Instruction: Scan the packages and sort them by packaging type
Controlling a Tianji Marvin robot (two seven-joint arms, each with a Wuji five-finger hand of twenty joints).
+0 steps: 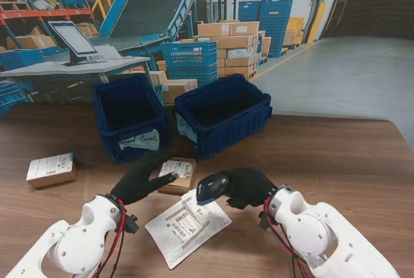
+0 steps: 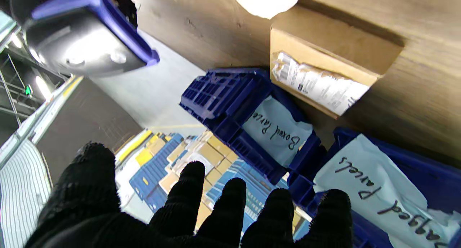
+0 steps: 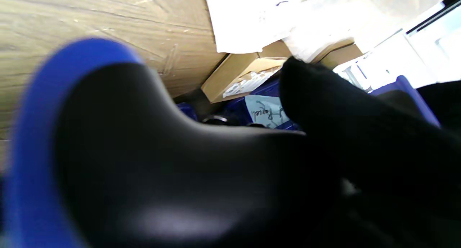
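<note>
My right hand [image 1: 249, 186] is shut on a black and blue barcode scanner [image 1: 212, 187], its head over a white bagged parcel [image 1: 186, 225] lying flat near me. The scanner [image 3: 144, 161] fills the right wrist view. A small cardboard box [image 1: 177, 174] with a white label sits just beyond the bag; my left hand [image 1: 139, 181] is open, black-gloved fingers spread, fingertips well above the table. In the left wrist view the box [image 2: 324, 60] is ahead of the fingers [image 2: 230, 204]. Two blue bins stand farther off: left bin [image 1: 129, 117] and right bin [image 1: 223, 113], each with a handwritten paper label.
Another labelled cardboard box [image 1: 51, 169] lies at the table's far left. The brown wooden table [image 1: 336, 161] stretches to my right. Behind the table are a monitor [image 1: 73, 39], stacked cartons and blue crates on the warehouse floor.
</note>
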